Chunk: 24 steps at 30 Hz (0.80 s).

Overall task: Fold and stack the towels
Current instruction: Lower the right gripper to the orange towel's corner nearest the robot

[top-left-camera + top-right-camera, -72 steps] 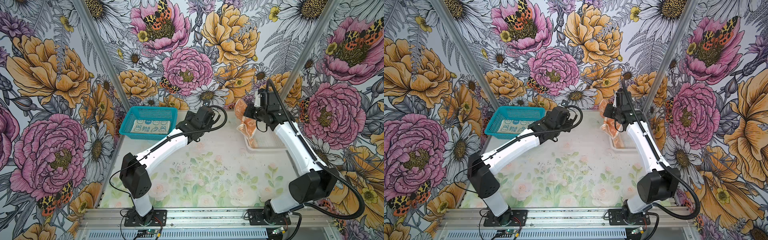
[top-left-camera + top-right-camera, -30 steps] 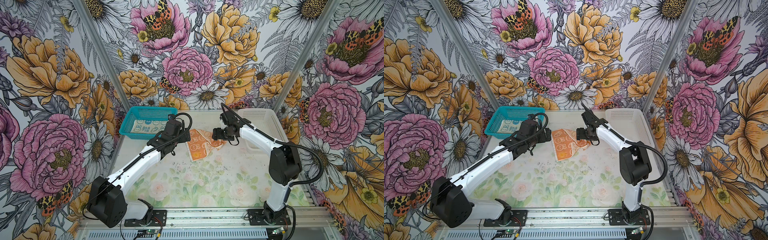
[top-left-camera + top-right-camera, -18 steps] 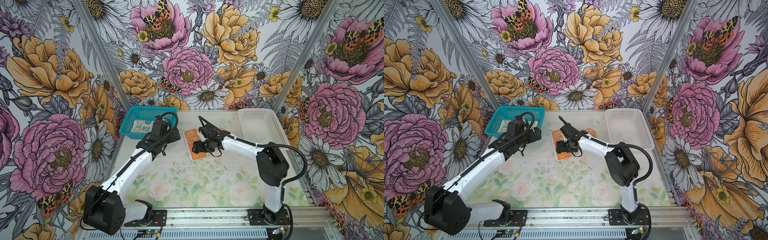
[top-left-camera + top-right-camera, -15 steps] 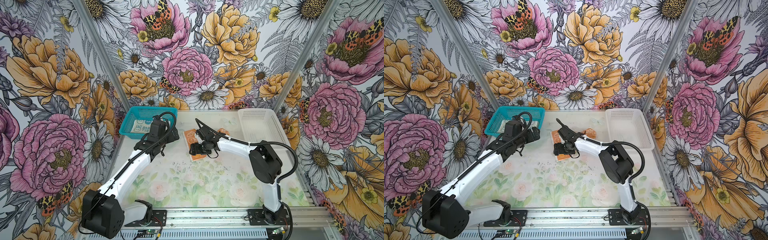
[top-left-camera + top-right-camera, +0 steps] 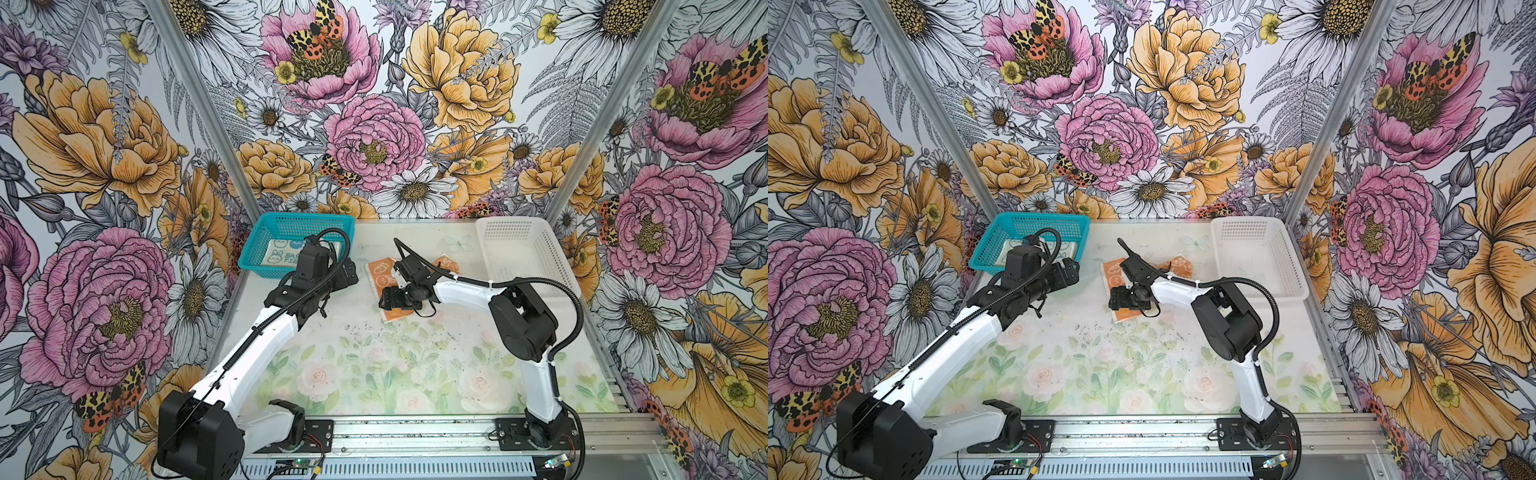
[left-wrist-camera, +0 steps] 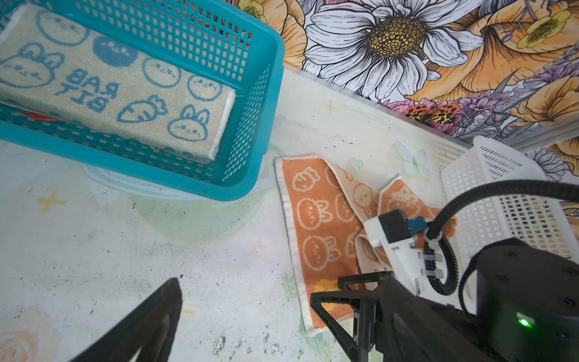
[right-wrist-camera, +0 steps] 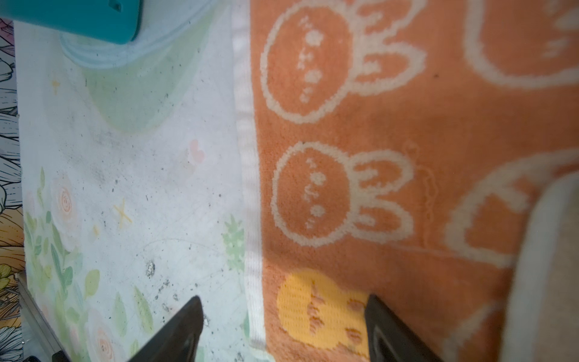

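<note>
Two towels are showing clearly. At the left, the cream towel with blue bunnies is lying folded inside the teal basket, which is standing at the far left corner of the table. Just beside this basket the left gripper is hovering over bare table, its jaws standing wide apart and holding nothing. In the middle, the orange towel is lying on the table between the two baskets, flat along its left edge and crumpled toward the white basket. The right gripper is hanging low over the near left part of this towel with jaws apart. One finger is over the cloth and one is over the table. Whether it is touching the cloth, I cannot tell.
</note>
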{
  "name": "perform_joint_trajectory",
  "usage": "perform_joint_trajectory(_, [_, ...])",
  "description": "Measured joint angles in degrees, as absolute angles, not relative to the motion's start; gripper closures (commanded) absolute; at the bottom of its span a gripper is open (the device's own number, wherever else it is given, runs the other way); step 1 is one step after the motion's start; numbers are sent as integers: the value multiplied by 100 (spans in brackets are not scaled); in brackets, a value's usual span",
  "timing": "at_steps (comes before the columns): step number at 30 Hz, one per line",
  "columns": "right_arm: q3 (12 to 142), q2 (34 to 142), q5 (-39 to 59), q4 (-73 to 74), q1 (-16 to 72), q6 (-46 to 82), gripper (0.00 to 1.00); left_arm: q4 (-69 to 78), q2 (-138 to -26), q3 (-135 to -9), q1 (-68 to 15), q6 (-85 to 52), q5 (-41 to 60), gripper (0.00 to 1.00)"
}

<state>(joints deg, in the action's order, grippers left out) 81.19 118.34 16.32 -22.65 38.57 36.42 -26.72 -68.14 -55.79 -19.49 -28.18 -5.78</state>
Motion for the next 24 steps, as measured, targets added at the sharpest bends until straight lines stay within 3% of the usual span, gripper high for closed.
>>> perform_joint_trajectory(14, [5802,9894,1262,-2506,2464,2871,20,-2689,-7701,-5948,-2650,-2816,-639,1])
perform_joint_trajectory(24, [5057,8737,904,-2814,2521,2687,31,-2676,-8357,-6333,-2991,-2814,-637,1])
